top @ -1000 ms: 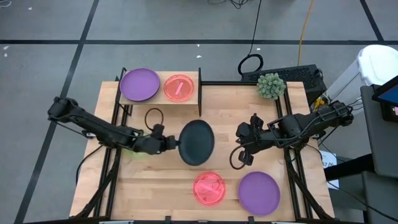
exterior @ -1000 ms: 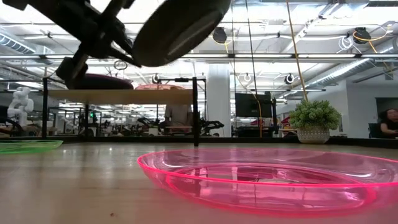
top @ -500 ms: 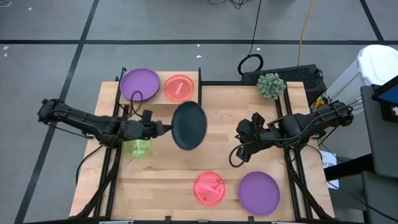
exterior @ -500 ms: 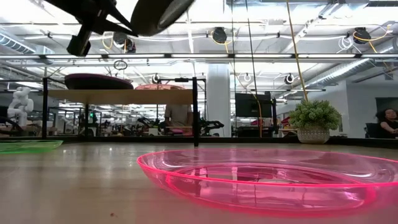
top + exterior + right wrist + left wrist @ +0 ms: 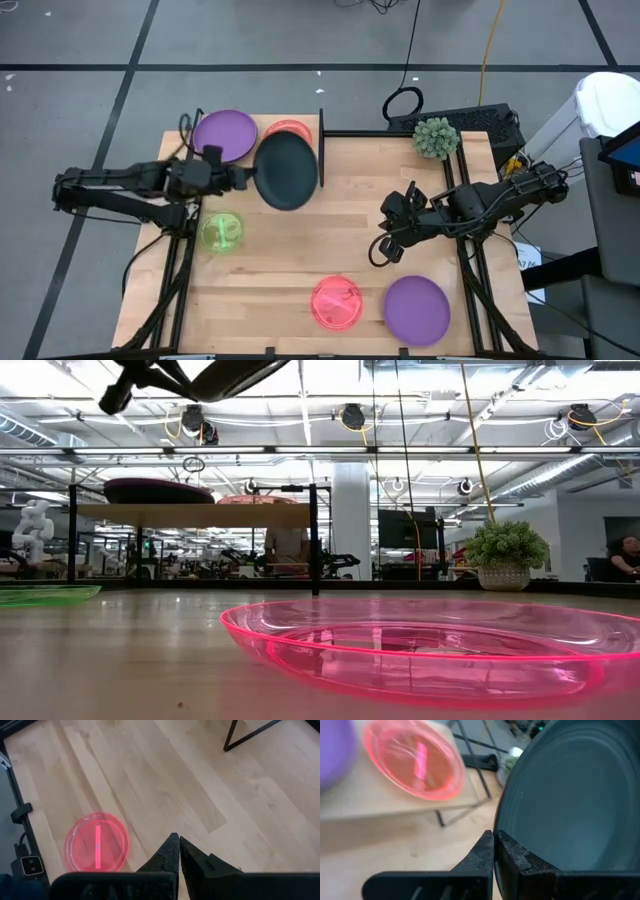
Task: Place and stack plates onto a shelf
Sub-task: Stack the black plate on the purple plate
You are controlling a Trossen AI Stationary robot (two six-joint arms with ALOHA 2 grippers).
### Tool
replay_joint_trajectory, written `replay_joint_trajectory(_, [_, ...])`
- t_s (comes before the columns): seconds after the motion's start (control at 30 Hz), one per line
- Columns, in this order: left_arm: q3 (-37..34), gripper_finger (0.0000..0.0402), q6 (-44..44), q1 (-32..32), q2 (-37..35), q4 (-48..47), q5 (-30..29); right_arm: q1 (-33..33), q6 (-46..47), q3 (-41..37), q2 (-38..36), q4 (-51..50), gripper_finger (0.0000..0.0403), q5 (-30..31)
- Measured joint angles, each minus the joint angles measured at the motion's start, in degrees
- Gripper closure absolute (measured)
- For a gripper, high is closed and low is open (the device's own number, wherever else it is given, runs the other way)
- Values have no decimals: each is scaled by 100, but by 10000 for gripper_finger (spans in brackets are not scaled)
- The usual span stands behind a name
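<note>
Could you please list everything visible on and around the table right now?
Purple plates: two; one on the shelf's left half, one at the table's near right corner.
Pink plates: two; one on the shelf, one on the table near the front.
Green plate: one, left side of the table.
Dark plate: one, held above the shelf's front edge.
Shelf: one, light wood, far left.
Potted plant: one, green, far right.
Left gripper: shut on the dark plate's rim.
Right gripper: shut, empty, above the table's right side.
</note>
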Motion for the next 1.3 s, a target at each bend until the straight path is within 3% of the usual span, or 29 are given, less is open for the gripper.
replay_joint_trajectory(0.3, [556,394,303,969,-11,-1593,-9,-201,45,0,0,62,403,27])
replay_joint_trajectory(0.73, [558,394,1218,2281,-9,-1475,280,-251,329,0,2,303,403,469])
replay_joint_trajectory(1.3, [558,394,2509,4057,-1,-1156,200,-329,120,0,4,271,403,468])
